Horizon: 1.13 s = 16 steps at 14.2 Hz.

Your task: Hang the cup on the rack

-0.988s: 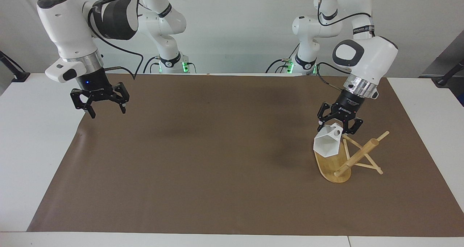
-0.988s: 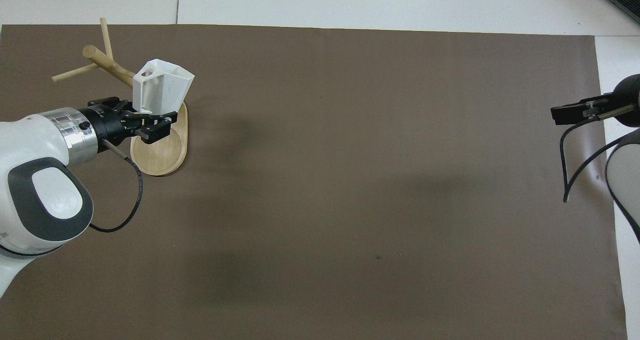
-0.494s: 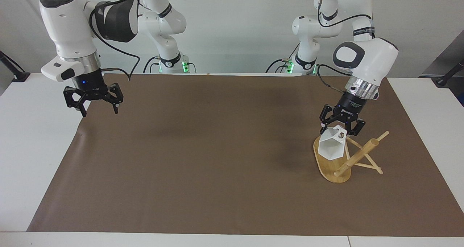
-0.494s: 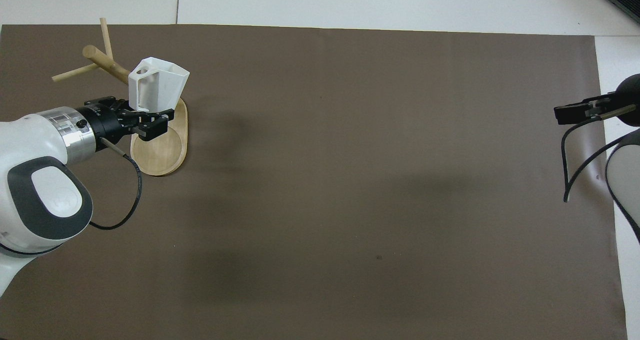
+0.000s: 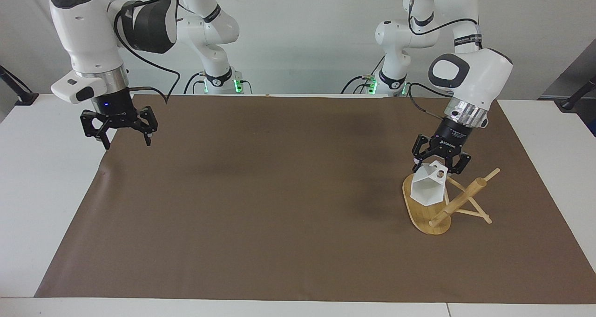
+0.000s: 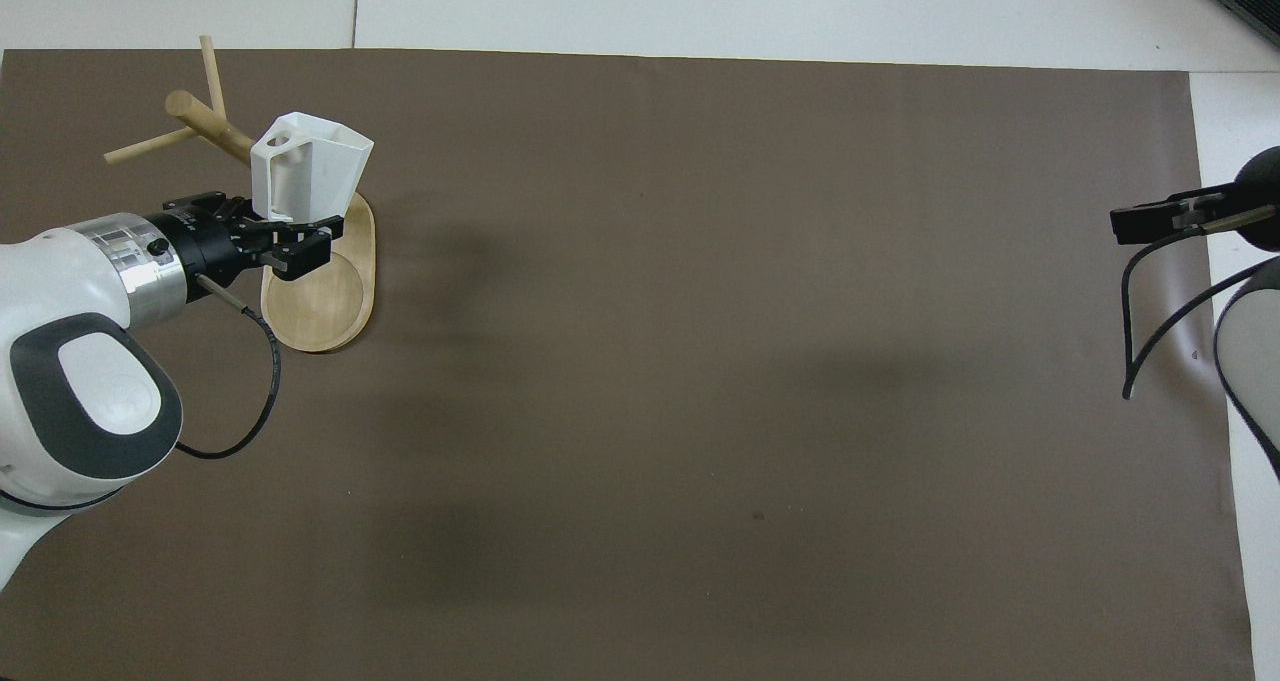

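Observation:
The white faceted cup (image 5: 429,186) is tipped on its side, its handle with the round hole uppermost. My left gripper (image 5: 440,165) is shut on the cup at the handle end and holds it in the air over the oval base of the bamboo rack (image 5: 420,213), close beside the post (image 5: 458,199) and thin pegs. I cannot tell whether the cup touches a peg. In the overhead view the cup (image 6: 308,166) lies between the left gripper (image 6: 285,239) and the rack's post (image 6: 205,121). My right gripper (image 5: 126,143) is open and empty, waiting over the mat's edge at the right arm's end.
A brown mat (image 5: 279,191) covers most of the white table (image 5: 42,191). The rack's base (image 6: 322,306) stands on the mat at the left arm's end. The right gripper (image 6: 1150,223) shows at the overhead view's edge.
My left gripper has carried the cup only very slightly closer to the rack's post. My right gripper has hardly moved.

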Available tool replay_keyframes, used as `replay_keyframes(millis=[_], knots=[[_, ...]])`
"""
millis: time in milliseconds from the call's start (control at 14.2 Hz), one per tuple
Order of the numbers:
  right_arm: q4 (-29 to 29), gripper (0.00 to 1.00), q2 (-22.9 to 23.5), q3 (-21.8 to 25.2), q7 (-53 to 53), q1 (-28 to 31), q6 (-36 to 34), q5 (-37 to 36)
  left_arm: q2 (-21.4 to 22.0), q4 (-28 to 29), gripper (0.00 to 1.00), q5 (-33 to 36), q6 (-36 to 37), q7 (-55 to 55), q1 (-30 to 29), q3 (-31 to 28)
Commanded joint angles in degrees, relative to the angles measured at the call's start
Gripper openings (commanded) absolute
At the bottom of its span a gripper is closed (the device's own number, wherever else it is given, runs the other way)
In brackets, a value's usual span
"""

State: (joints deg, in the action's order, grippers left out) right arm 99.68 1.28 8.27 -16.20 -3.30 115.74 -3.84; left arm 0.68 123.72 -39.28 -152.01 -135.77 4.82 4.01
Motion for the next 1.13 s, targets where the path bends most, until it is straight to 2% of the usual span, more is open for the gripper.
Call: replay_keyframes(millis=[0, 635, 1058], knots=[[0.0, 1.00, -0.6, 0.2, 1.5, 0.0, -1.0, -1.5, 0.1, 0.7, 0.00, 1.0, -2.0, -1.2, -0.1, -0.1], [-0.2, 1.00, -0.6, 0.3, 7.2, 0.0, -3.3, -1.5, -0.1, 2.2, 0.00, 1.0, -5.6, -1.5, -0.3, -0.1], [-3.8, 1.00, -0.3, -0.4, 15.1, -0.2, -11.0, -0.8, -0.1, 2.3, 0.00, 1.0, -6.4, -1.5, -0.5, -0.1]])
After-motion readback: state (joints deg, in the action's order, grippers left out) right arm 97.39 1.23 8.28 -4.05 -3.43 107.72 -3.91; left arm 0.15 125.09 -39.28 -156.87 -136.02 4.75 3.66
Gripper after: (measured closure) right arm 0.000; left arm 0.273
